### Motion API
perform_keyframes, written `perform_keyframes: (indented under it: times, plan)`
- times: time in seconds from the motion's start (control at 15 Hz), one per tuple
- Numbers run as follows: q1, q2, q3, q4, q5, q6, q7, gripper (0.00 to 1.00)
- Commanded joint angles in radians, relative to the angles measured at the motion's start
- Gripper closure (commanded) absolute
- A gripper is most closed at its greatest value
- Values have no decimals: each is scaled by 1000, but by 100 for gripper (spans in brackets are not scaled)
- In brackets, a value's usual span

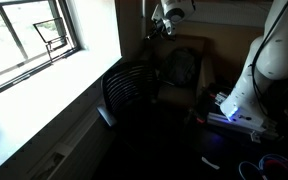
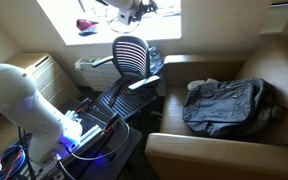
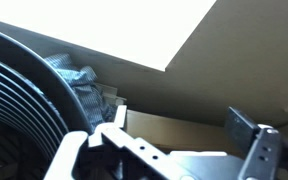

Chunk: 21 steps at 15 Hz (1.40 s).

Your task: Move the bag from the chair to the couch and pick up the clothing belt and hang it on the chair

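The dark bag (image 2: 224, 105) lies slumped on the seat of the brown couch (image 2: 274, 70); it also shows as a dark mass on the couch (image 1: 184, 65). The black slatted chair (image 2: 132, 55) stands next to the couch under the window, its seat bare. My gripper (image 2: 124, 14) hangs high above the chair's back, near the window (image 1: 164, 22). In the wrist view it is open and empty (image 3: 181, 125), with the chair's slats (image 3: 14, 100) at lower left. I cannot make out the clothing belt in any view.
Crumpled grey cloth (image 3: 79, 85) sits behind the chair's back (image 2: 156, 60). A red object (image 2: 86, 24) lies on the bright windowsill. The robot's white arm and base with a blue light (image 2: 79, 140) stand beside the chair, with cables (image 1: 274, 165) on the table.
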State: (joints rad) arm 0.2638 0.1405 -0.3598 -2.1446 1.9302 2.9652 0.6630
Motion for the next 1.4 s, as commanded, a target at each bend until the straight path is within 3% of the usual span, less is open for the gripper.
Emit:
perform_keyframes:
  times: [0.0, 0.2, 0.4, 0.47, 0.53, 0.6, 0.93, 1.0, 1.2, 1.33]
  plan:
    - [-121, -28, 133, -20, -29, -22, -10, 0]
    - [-118, -74, 124, -67, -66, -77, -8, 0]
    - [-152, -112, 208, -139, -99, -187, -38, 0]
    - [-159, -127, 235, -144, -50, -231, -45, 0]
    - [-97, -133, 203, -150, -16, -268, -61, 0]
    - [-151, -142, 282, -161, -19, -306, -57, 0]
    - [-154, -169, 350, -203, -61, -563, -61, 0]
    - [-154, -130, 356, -154, -50, -476, -31, 0]
    - [-155, -132, 365, -157, -52, -487, -29, 0]
    - [-155, -113, 369, -162, -140, -461, -11, 0]
